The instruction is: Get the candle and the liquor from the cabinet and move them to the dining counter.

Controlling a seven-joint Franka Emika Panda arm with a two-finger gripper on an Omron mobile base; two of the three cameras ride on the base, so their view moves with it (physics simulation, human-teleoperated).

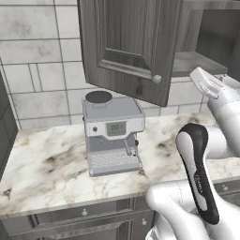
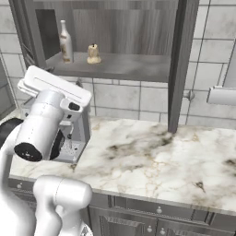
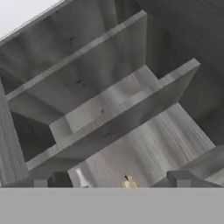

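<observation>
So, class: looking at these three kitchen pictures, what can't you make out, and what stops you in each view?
- Liquor label: right base view, too small to read.
- Candle: hand view, lower part cut off by the bottom band.
- Cabinet shelf contents: left base view, hidden by the open door.
- Coffee machine: right base view, mostly hidden by the arm.

Espresso machine (image 1: 113, 133): you see it upright on the marble worktop (image 1: 51, 164), near the tiled wall (image 1: 33, 61).
Grey drawers (image 2: 156, 216): below your worktop's front edge.
</observation>
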